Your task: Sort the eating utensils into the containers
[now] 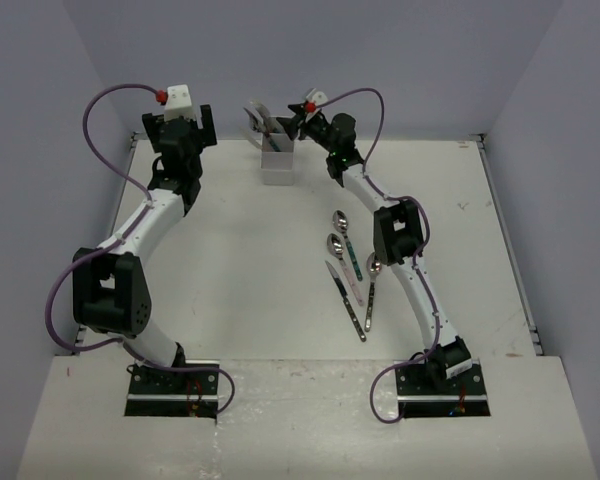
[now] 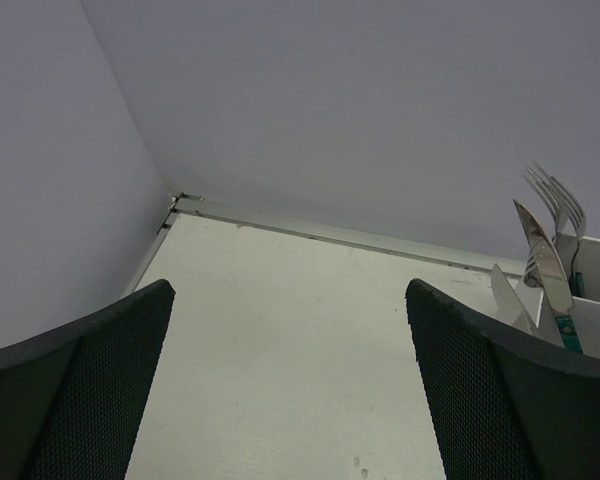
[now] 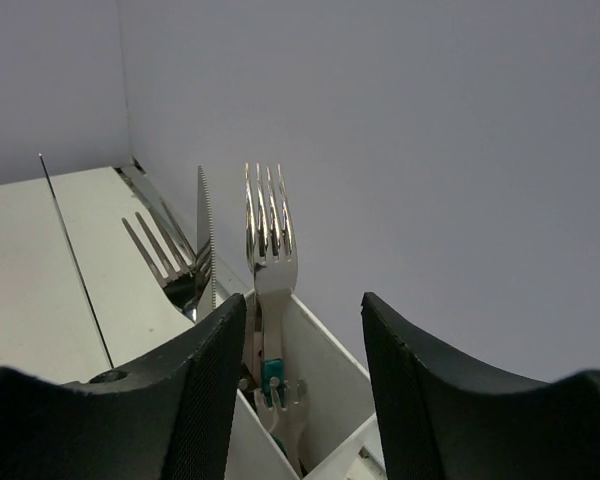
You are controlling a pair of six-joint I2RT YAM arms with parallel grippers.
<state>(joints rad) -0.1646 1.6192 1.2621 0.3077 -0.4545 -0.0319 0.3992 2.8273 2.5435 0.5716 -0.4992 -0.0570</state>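
**A:** What lay nearest on the bench (image 1: pixel 230 300)?

**B:** Four loose utensils, right of centre and close beside the right arm. There were three spoons (image 1: pixel 339 219) with glossy oval bowls and one table knife (image 1: pixel 333 272) with a flat, pointed blade. The handles were slim; teal, pink and a dark one showed.

**A:** Which way did they run?

**B:** Their long axes went near to far, slanted a little. Every head pointed toward the far wall and every handle toward the arm bases. They lay close together, and I could not tell whether any touched.

**A:** And beyond them?

**B:** The holder (image 1: pixel 278 162) stood at the far edge, about mid-width. It was a white, translucent plastic box with thin straight walls and a divider inside. Cutlery stood in it heads up: at least two forks (image 2: pixel 558 200) and two knives (image 2: pixel 536 262).

**A:** The right end effector (image 3: pixel 302 310)?

**B:** It was at the holder, with its two matte black, mesh-textured fingers (image 3: pixel 195 400) parted. A teal-handled fork (image 3: pixel 270 235) stood in a compartment between them, tines up and long axis vertical. Neither finger appeared to touch it.

**A:** The left end effector (image 2: pixel 288 300)?

**B:** It was left of the holder near the back wall, spread wide and gripping nothing.
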